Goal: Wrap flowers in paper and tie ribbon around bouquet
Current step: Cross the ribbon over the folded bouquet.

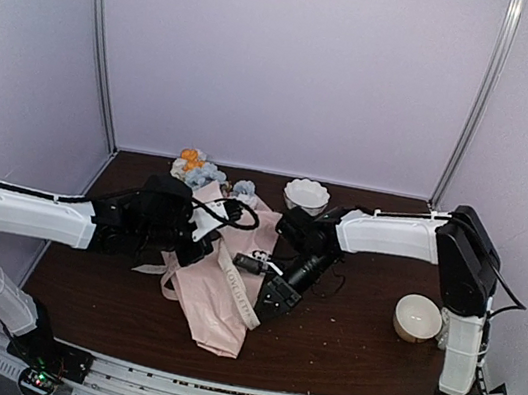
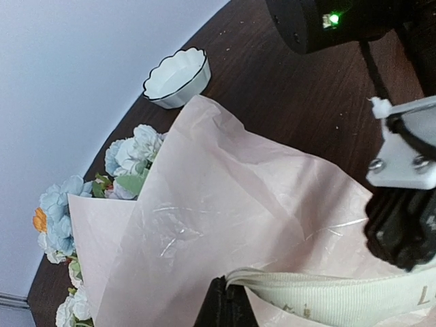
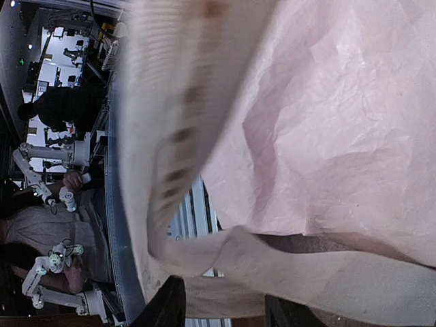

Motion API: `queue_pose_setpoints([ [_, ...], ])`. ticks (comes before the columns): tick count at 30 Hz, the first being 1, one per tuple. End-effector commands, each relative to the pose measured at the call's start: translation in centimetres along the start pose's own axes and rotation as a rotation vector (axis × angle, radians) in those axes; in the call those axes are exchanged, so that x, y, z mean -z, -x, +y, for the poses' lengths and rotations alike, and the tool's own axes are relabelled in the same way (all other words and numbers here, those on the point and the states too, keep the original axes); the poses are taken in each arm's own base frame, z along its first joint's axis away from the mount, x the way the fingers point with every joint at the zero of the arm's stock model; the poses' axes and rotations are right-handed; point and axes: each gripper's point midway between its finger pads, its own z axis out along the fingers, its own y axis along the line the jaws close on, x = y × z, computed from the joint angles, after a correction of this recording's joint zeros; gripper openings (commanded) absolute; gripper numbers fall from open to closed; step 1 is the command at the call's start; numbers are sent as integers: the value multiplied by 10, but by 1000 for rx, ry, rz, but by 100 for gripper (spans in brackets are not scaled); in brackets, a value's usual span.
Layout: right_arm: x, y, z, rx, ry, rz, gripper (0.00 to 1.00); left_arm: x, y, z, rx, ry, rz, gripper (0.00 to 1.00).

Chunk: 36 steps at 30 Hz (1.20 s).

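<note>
Guessing the ribbon [image 2: 327,296] is limp and slippy, so grab it near its ends, not the tear-prone paper [image 2: 225,204]. Left gripper [image 2: 225,308] is pinching ribbon, right gripper [image 3: 221,310] has its fingers apart; bouquet [image 1: 206,301] lies mid-table, flowers [image 1: 196,168] pointing 11 o'clock.

Dark brown table [image 1: 350,349], white scalloped bowl [image 1: 306,195] at its back, round cream bowl [image 1: 418,318] at right

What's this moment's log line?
flowers in paper | ribbon draped across paper | left gripper shut on ribbon | right gripper open at ribbon
</note>
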Motion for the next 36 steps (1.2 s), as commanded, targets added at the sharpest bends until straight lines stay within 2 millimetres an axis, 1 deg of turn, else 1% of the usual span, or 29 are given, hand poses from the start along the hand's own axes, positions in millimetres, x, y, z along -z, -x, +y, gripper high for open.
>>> queue_pose_setpoints([
  [1, 17, -13, 53, 126, 112, 36, 42, -3, 4, 12, 48, 40, -28, 0],
  [3, 17, -14, 52, 131, 98, 35, 44, -5, 2, 12, 55, 37, -24, 0],
  [4, 17, -11, 45, 118, 68, 23, 45, -6, 2, 11, 56, 32, -23, 0],
  [6, 16, -1, 16, 50, -79, -18, 45, -7, 2, 10, 61, 27, -23, 0],
  [7, 19, 5, 1, 23, -159, -47, 46, -7, 1, 9, 61, 25, -20, 0],
  [8, 23, 10, -10, -3, -207, -73, 48, -7, 2, 10, 64, 25, -22, 0],
  [10, 36, 23, -22, -41, -262, -147, 48, -7, 1, 9, 66, 25, -19, 0],
  [12, 56, 37, -36, -70, -345, -240, 45, -7, -1, 9, 71, 25, -15, 0],
  [14, 73, 42, -45, -93, -431, -303, 41, -7, -2, 9, 78, 29, -12, 0],
  [16, 78, 45, -41, -71, -449, -351, 40, -8, -3, 9, 85, 29, -12, 0],
  [17, 79, 49, -31, -48, -420, -389, 40, -8, -3, 9, 88, 29, -12, 0],
  [18, 72, 44, -25, -38, -383, -398, 40, -9, -3, 9, 90, 29, -13, 0],
  [20, 64, 43, -15, 3, -360, -428, 39, -10, -5, 9, 92, 31, -9, 0],
  [22, 54, 38, -10, 19, -331, -438, 39, -11, -5, 8, 94, 32, -7, 0],
  [24, 46, 34, -15, 8, -352, -429, 40, -12, -5, 9, 92, 33, -1, 0],
  [26, 44, 30, -20, -2, -383, -434, 40, -13, -6, 8, 91, 32, 3, 0],
  [28, 48, 34, -16, 14, -383, -478, 35, -13, -6, 8, 91, 30, 4, 0],
  [30, 52, 36, -11, 29, -384, -524, 29, -14, -7, 8, 92, 30, 8, 0],
  [31, 52, 36, -12, 26, -395, -539, 26, -15, -8, 9, 93, 35, 10, 0],
  [33, 52, 34, -22, 3, -431, -560, 21, -15, -9, 9, 96, 39, 13, 0],
  [36, 48, 28, -45, -51, -494, -552, 16, -16, -9, 9, 101, 39, 13, 0],
])
